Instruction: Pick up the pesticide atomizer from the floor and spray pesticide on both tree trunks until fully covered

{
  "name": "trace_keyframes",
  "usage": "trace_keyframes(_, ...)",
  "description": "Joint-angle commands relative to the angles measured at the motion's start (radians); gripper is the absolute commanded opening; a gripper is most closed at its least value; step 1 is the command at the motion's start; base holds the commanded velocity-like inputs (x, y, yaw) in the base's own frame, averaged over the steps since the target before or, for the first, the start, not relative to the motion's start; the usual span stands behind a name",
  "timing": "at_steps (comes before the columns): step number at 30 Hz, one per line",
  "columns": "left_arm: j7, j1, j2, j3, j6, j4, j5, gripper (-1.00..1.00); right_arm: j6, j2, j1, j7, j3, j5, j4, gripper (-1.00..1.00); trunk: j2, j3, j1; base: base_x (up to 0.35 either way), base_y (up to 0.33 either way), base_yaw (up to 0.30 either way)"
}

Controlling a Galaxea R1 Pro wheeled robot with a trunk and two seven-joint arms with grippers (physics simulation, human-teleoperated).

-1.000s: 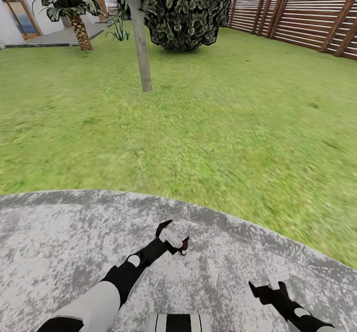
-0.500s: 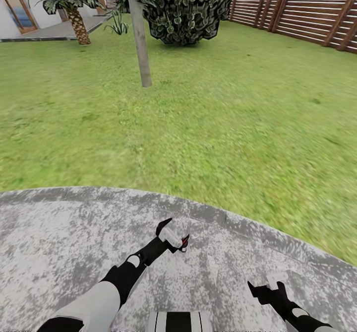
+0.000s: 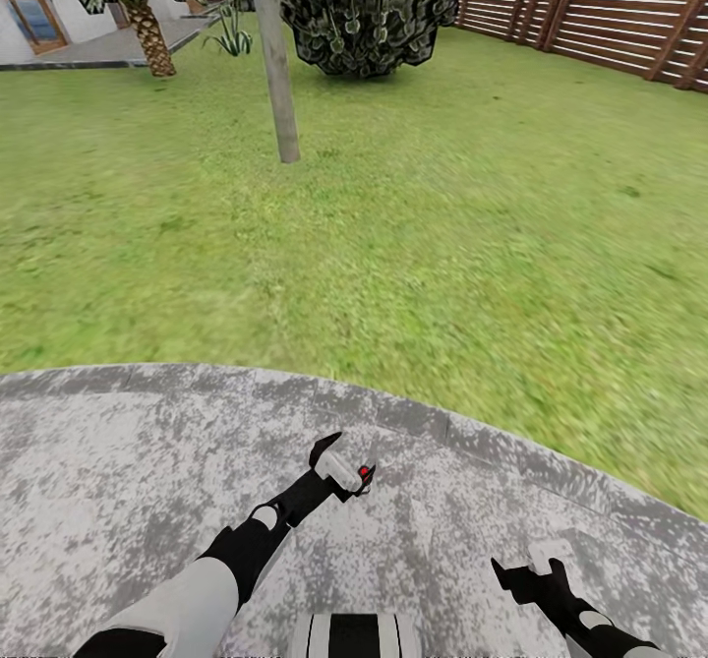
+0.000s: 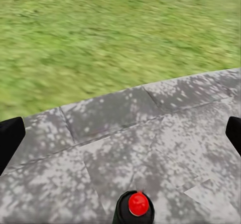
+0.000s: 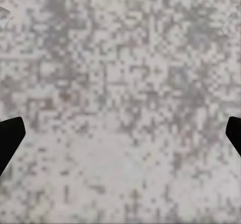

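Fingers (image 3: 327,445) of left gripper (image 3: 344,466) open near pesticide atomizer (image 3: 351,472), no readable writing

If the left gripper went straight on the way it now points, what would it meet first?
Probably the grey stone paving. The left gripper, not yet holding the pesticide atomizer, angles forward and down over the paving, with the lawn beyond its curved edge. Nothing else stands in that line, though depth is hard to judge.

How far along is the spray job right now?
Done: the pesticide atomizer, red dot on top, is reached by the left tool, not yet grasped. In hand: the robot is on the stone paving, facing a tree trunk across the lawn. Left: grasping the atomizer, closing in and spraying both trunks; no spray visible yet. The right tool carries nothing.
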Motion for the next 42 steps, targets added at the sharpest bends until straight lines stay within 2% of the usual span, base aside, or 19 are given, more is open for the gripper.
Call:
trace_keyframes(1, -0.001, 0.0, 0.0, 0.0, 0.0, 0.0, 0.0, 1.0, 0.0, 0.0, 0.0, 0.0, 0.0, 0.0, 0.0, 1.0, 0.0, -0.002, 0.0, 0.0, 0.0, 0.0)
trace_keyframes(42, -0.002, 0.0, 0.0, -0.007, 0.006, 0.018, -0.001, 1.0, 0.002, 0.0, 0.0, 0.0, 0.0, 0.0, 0.002, 1.0, 0.0, -0.07, 0.0, 0.0, 0.0, 0.0)
